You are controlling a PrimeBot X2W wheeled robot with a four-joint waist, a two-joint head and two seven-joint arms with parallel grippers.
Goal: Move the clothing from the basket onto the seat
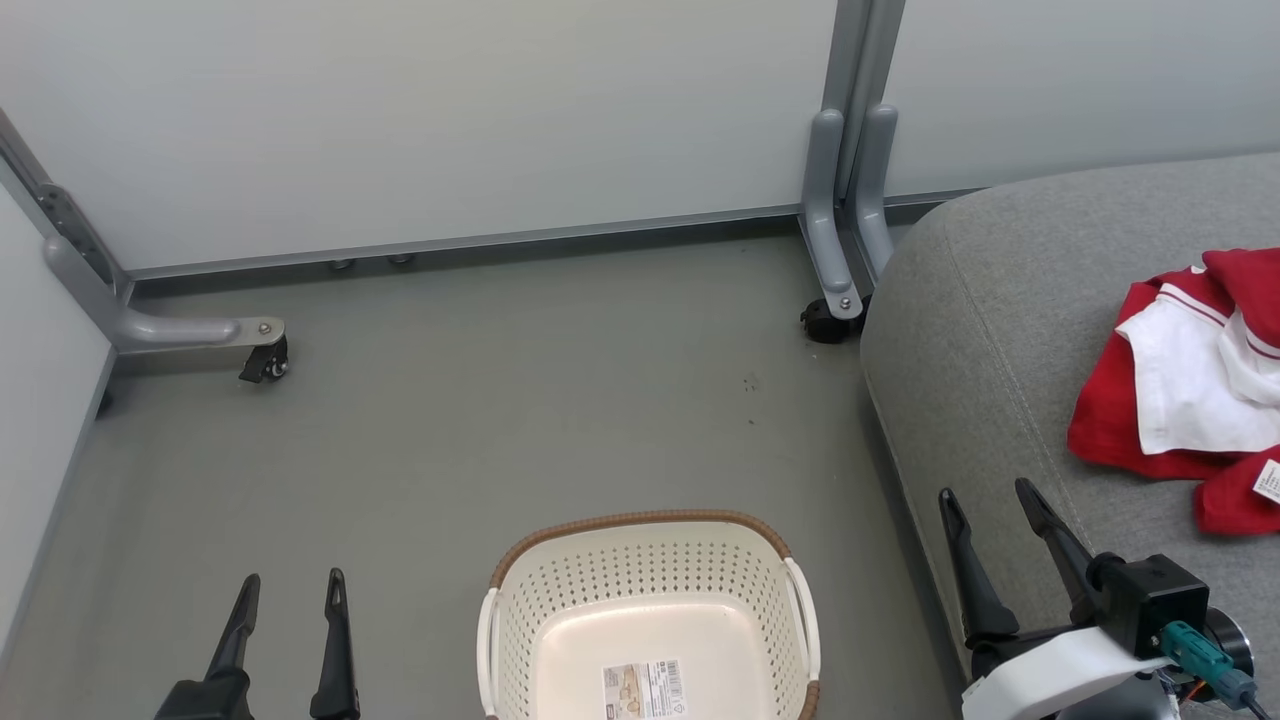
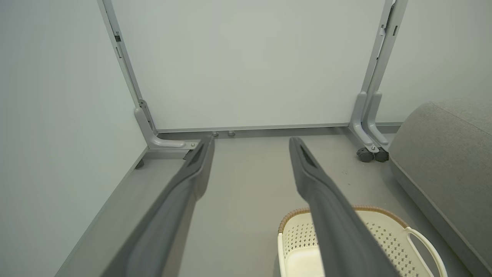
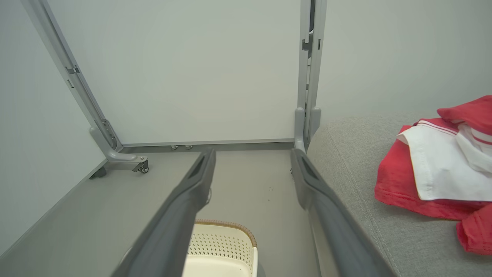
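Note:
The red clothing with its white panel lies crumpled on the grey seat at the right; the right wrist view shows the clothing on the seat too. The cream basket with a brown rim stands on the floor at bottom centre, holding only a paper label. My left gripper is open to the left of the basket, above the floor. My right gripper is open over the seat's front edge, left of the clothing. Nothing is between either pair of fingers.
Pale partition panels close off the back and left. Their grey metal feet with black casters stand on the grey floor. The basket sits close to the seat's side.

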